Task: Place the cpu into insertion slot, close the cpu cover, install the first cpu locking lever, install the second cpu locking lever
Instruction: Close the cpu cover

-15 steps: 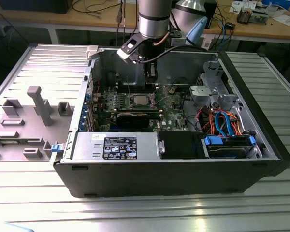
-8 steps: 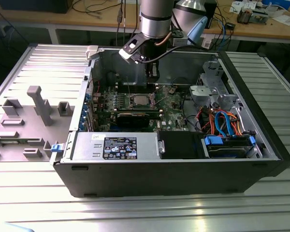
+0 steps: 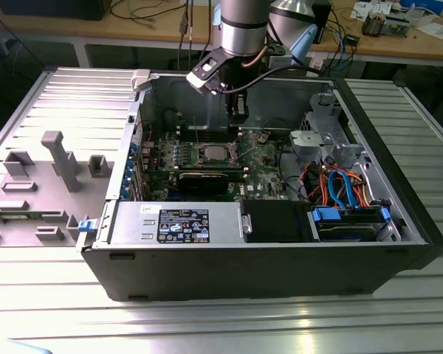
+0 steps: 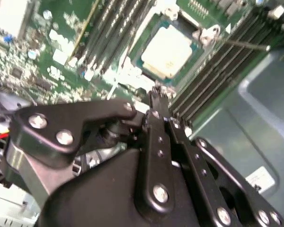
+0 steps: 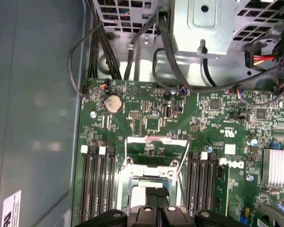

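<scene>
- Already the cpu (image 4: 168, 49) is sitting flat in the insertion slot (image 4: 195, 46) with its pale top showing whole, so the placing step is looking done
- In the first wrist view the cpu cover (image 5: 151, 174) is seeming to stand raised over the socket, and the thin wire locking levers (image 5: 183, 158) are splaying free beside it; closing the cover is, by my reading, the step in hand
- The pincer (image 4: 157, 92) is hovering just beside the socket's edge, its fingertips seeming clenched together on nothing
- That step is calling for a gentle push on the frame plate alone, keeping off the chip and off the memory slots (image 5: 97, 179) flanking it
- The open computer case (image 3: 229, 273) is lying on its side on a ribbed metal counter (image 3: 229, 328), with a grey fixture plate (image 3: 29, 184) resting at the exterior view's left
- Wooden benches (image 3: 133, 29) strewn with cables are running along behind
</scene>
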